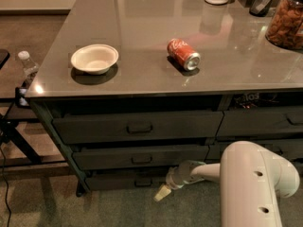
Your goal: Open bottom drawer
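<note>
Locating the bottom drawer [113,180] comes first. It is the lowest of three dark fronts in the left stack under the tabletop [142,13], just above the carpet [94,209], and it has the slimmest front. We see no tray exposed, so we judge it shut or nearly shut.

We expect a stiff metal front on slides. It should be light when empty, with some initial sticking, and it will travel only straight out. The one usable hold is the small dark loop handle [143,182] at mid-front. The flat face offers nothing to grip, and the smooth loop may slip under an angled pull.

The arm [251,188] enters from the lower right, and its forearm runs leftward and low across the cabinet. The gripper [162,192] hangs at its end, tilted down and to the left, just right of the handle and close above the carpet. It is open, but we cannot tell whether it touches the front. We judge the handle not yet taken.
</note>
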`<state>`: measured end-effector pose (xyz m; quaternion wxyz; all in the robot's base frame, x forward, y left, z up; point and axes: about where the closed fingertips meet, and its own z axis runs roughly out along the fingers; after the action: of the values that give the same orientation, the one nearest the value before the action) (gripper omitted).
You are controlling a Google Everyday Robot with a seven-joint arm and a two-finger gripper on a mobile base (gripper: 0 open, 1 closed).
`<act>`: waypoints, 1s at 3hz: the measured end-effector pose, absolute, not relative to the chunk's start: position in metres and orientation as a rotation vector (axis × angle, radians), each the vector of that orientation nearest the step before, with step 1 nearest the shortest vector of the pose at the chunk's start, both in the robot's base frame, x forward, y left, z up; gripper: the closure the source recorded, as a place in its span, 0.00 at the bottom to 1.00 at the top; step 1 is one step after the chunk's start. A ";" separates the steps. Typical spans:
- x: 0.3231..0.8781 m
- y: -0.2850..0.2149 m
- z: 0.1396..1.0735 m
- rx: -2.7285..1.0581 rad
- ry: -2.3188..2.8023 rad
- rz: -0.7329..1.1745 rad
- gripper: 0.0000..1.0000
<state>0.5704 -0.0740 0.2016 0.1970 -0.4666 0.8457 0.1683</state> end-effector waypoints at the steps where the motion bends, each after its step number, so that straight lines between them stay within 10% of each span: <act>1: 0.584 -0.071 0.189 -1.337 2.350 0.464 0.00; 3: 0.573 -0.066 0.169 -1.405 2.379 0.520 0.00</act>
<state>0.5734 -0.0656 0.1691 0.1641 -0.4930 0.8347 0.1826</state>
